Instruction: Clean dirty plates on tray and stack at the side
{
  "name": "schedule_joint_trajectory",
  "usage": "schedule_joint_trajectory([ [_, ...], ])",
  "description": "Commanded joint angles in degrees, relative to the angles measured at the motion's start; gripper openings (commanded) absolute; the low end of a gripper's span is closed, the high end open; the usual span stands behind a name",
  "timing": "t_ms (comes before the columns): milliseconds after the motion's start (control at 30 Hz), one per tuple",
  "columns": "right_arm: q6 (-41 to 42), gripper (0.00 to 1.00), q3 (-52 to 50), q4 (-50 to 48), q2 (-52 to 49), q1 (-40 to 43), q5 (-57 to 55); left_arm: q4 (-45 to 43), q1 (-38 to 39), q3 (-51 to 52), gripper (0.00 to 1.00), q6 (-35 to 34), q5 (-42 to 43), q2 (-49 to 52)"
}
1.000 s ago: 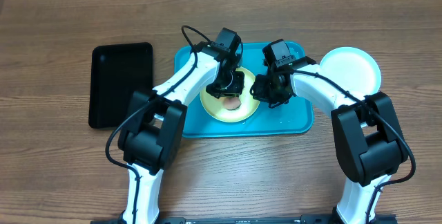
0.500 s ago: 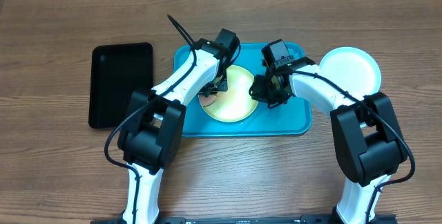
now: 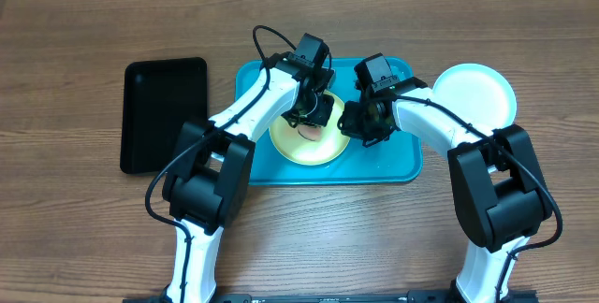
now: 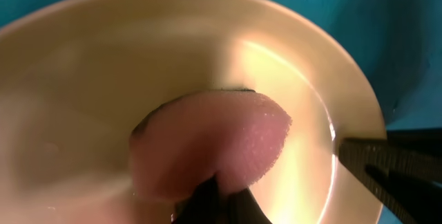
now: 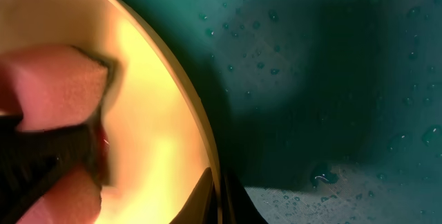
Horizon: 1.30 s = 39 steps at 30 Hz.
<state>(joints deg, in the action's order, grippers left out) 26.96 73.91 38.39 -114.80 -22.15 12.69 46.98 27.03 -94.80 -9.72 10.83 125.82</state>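
Observation:
The yellow-green plate lies in the turquoise tray. My left gripper is shut on a pink sponge and presses it on the plate's inside. My right gripper is shut on the plate's right rim, fingers on both sides of it. The sponge also shows in the right wrist view. A white plate sits on the table right of the tray. The light blue plate is not in view.
A black tray lies on the wooden table to the left. Water drops cover the turquoise tray's floor.
My left gripper swept the sponge to the plate's left edge, then back toward its middle. The right gripper has kept its hold on the rim.

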Motion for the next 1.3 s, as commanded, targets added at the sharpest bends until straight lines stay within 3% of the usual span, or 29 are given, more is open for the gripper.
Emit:
schedule_joint_trajectory([
  [0,-0.4,0.04,-2.2,0.9,-2.1,-0.4,-2.2,0.0,0.3,0.8,0.04,-9.7,-15.2,1.9],
  [133,-0.4,0.04,-2.2,0.9,-2.1,-0.4,-2.2,5.5,0.3,0.9,0.04,-22.4,-31.5,1.9],
  [233,-0.4,0.04,-2.2,0.9,-2.1,-0.4,-2.2,9.0,0.3,0.9,0.04,-26.2,-32.9,1.9],
  [333,-0.4,0.04,-2.2,0.8,-2.1,-0.4,-2.2,10.7,0.7,0.9,0.04,-24.5,-25.9,1.9],
  [600,-0.4,0.04,-2.2,0.9,-2.1,-0.4,-2.2,8.4,2.4,0.9,0.04,1.2,9.9,1.9],
  [700,-0.4,0.04,-2.2,0.9,-2.1,-0.4,-2.1,6.8,2.7,0.9,0.04,3.3,13.0,1.9],
  [933,-0.4,0.04,-2.2,0.9,-2.1,-0.4,-2.3,1.2,1.2,0.9,0.04,-7.7,0.7,1.9],
  [1133,-0.4,0.04,-2.2,0.9,-2.1,-0.4,-2.3,-0.3,-1.0,0.9,0.04,-21.9,-21.1,1.9],
  [1267,-0.4,0.04,-2.2,0.9,-2.1,-0.4,-2.3,1.5,-1.5,0.9,0.04,-25.8,-27.9,1.9],
])
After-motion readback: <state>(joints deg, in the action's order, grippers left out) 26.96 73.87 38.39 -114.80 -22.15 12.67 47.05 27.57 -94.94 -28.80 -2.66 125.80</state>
